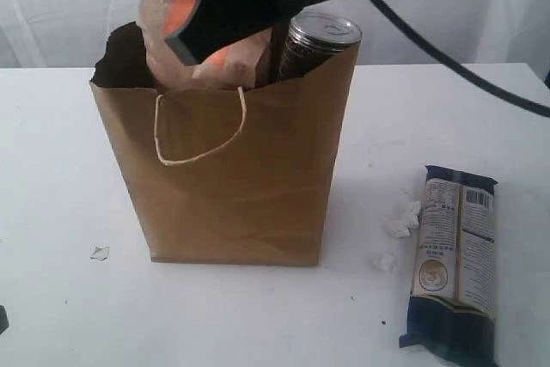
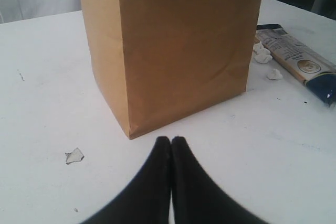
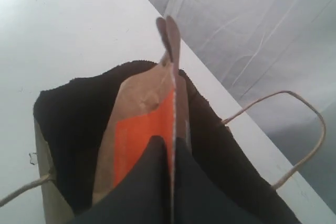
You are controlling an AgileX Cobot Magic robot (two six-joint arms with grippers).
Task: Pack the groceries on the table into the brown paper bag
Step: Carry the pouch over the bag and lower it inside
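Bag: the bag (image 1: 232, 178) is standing upright near the middle of the tabletop (image 1: 51, 152), mouth open, one cord handle (image 1: 199, 135) hanging down its front face.
Right hand: the right hand (image 3: 172, 142) is reaching across over the bag's mouth, its fingers pressed onto the edge of the pouch (image 3: 139, 129) and pinching it.
Pouch: it is hanging tilted from that pinch, its lower part sitting inside the mouth at the bag's middle and its upper part sticking up above the rim.
Can: the can (image 1: 318, 45) is standing upright inside the bag at the right side of the mouth, its pull-tab top showing above the rim.
Pasta packet: the pasta packet (image 1: 455, 264) is lying flat on the tabletop to the right of the bag, apart from it.
Crumbs: white crumbs (image 1: 401, 219) are lying between bag and packet, just beside the packet.
Left hand: the left hand (image 2: 171, 141) is hanging low over the tabletop, fingers pressed together and gripping nothing, pointing at the bag's bottom corner and not touching it.
Scrap: a small white scrap (image 2: 74, 155) is lying on the tabletop left of the bag.
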